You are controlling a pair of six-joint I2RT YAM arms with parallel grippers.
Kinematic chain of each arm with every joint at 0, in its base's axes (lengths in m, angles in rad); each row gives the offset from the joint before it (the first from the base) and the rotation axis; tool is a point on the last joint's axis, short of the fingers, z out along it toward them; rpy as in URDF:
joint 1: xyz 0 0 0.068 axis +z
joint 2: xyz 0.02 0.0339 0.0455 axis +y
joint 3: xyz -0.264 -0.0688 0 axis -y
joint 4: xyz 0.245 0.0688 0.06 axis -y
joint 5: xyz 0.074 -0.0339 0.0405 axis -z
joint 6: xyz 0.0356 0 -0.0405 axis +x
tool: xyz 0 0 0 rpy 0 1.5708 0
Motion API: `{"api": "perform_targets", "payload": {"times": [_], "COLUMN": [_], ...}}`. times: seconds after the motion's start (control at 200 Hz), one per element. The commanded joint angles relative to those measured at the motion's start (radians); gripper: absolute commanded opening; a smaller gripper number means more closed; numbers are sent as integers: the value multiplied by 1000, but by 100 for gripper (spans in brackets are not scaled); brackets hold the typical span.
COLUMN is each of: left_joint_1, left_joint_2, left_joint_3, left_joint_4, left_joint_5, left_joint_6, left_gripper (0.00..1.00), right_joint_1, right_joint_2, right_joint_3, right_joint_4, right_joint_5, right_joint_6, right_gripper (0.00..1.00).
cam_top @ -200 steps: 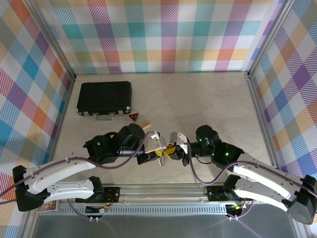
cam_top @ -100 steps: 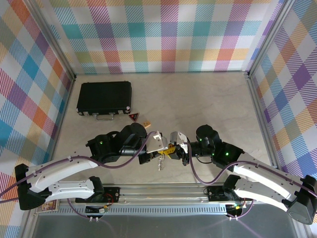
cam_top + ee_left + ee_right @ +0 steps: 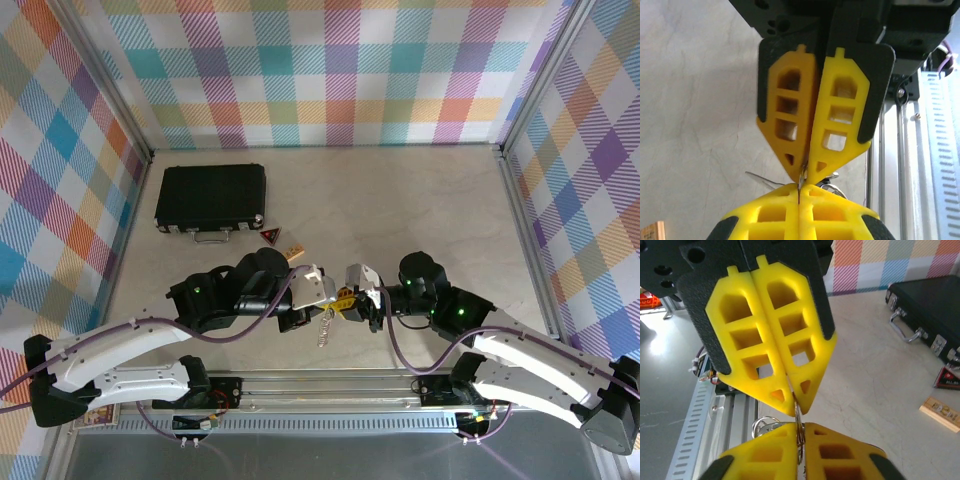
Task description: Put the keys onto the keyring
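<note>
Over the desk [image 3: 400,200], the left gripper [image 3: 802,172] and right gripper [image 3: 794,407] meet tip to tip, the right fingers [image 3: 790,115] easing open and the left pinched tight on the keys [image 3: 324,328], which dangle beneath. Threading seems unfinished; whether the keyring is engaged I cannot tell.

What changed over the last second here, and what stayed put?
The left pincer closed onto the keys, meeting the right pincer tip to tip. The right pincer began to ease open on the same bunch. The keys now dangle slightly lower, toward the near edge. The black case, red tag and wooden block did not move.
</note>
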Motion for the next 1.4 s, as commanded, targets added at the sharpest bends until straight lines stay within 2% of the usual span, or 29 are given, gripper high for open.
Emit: {"api": "perform_targets", "payload": {"times": [0.0,0.205,0.52,0.63,0.765,0.87,0.965,1.1,1.395], "left_joint_1": [-7,-8,-8,-7,-7,-8,-7,-8,-7], "left_joint_2": [-44,-67,-116,-120,-139,-120,-77,-26,32], "left_joint_3": [-12,-62,-152,-140,-86,-18,34,67,71], "left_joint_4": [158,281,400,336,138,0,-88,-120,-79], "left_joint_5": [84,157,175,146,22,-31,-35,-12,61], "left_joint_6": [-38,-90,-158,-141,-62,2,35,49,13], "left_gripper": [0,0,0,0,0,14,19,23,28], "right_joint_1": [10,10,10,10,10,10,10,10,14], "right_joint_2": [-29,-42,-109,-112,-101,-69,-46,-33,-35], "right_joint_3": [-10,-20,-53,-48,-34,-13,-1,6,2], "right_joint_4": [61,75,112,99,72,39,24,15,25], "right_joint_5": [-26,-22,-38,-37,-31,-24,-16,-4,-5], "right_joint_6": [21,30,32,31,20,5,0,-3,-7], "right_gripper": [15,15,0,0,0,0,0,0,0]}}
